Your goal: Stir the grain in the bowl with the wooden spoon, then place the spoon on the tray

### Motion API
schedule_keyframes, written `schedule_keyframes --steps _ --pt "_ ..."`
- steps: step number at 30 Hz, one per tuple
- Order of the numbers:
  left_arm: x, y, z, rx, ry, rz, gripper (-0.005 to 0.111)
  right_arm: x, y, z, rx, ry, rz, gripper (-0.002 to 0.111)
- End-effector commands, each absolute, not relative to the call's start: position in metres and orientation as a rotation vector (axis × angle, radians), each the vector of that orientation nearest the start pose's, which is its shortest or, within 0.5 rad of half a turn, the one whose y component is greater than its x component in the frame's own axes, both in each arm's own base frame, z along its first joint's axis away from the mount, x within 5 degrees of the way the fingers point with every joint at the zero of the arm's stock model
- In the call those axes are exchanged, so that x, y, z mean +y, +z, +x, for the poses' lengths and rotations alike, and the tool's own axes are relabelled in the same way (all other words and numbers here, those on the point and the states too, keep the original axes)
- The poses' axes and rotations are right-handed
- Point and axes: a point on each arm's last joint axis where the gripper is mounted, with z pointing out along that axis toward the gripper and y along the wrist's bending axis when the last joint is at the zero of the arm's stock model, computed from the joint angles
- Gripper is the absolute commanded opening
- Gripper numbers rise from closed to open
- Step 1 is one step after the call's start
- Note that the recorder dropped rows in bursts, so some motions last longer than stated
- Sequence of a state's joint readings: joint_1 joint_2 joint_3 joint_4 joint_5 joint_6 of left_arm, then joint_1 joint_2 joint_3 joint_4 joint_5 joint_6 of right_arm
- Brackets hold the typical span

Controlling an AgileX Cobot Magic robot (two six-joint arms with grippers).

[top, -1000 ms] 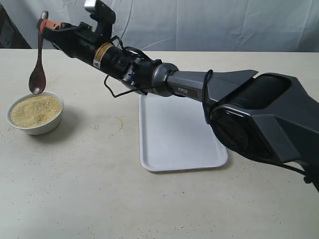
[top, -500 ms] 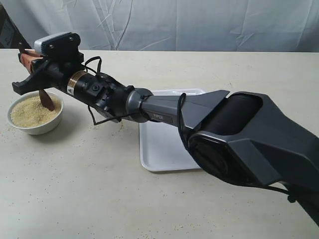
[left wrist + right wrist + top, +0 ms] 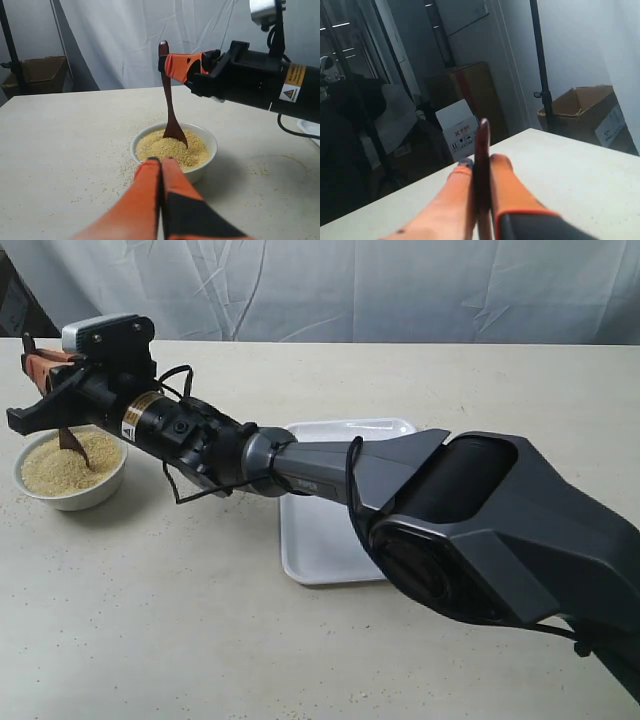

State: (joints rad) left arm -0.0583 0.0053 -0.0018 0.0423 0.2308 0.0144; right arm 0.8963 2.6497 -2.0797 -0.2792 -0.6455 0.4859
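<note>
wooden spoon (image 3: 170, 107): long axis near upright, slightly tilted, handle end up, oval end down in the grain (image 3: 160, 147) in the bowl (image 3: 209, 146) | right gripper (image 3: 167, 66): clamped on upper handle | left gripper (image 3: 161, 161): fingers pressed together, empty, near bowl | tray (image 3: 320, 535): on worktop (image 3: 200, 620), apart from bowl

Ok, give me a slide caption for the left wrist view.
Right gripper holds the wooden spoon tip-down in the bowl of grain; shut left gripper in foreground.

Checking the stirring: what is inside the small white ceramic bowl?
Fine yellow-beige grain and the oval end of the dark wooden spoon; its buried tip is hidden.
</note>
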Motion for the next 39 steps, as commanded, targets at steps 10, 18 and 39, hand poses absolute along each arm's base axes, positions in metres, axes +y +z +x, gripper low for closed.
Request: schedule_keyframes --steps 10,18,39 --pt "-0.003 0.193 0.056 1.704 0.003 0.092 0.000 0.445 0.151 0.386 1.471 0.968 -0.542 -0.001" --pt "-0.003 0.193 0.056 1.704 0.003 0.092 0.000 0.459 0.127 0.371 1.534 0.975 -0.587 -0.001" --pt "-0.003 0.193 0.056 1.704 0.003 0.092 0.000 0.455 0.159 0.374 1.529 0.983 -0.545 -0.001"
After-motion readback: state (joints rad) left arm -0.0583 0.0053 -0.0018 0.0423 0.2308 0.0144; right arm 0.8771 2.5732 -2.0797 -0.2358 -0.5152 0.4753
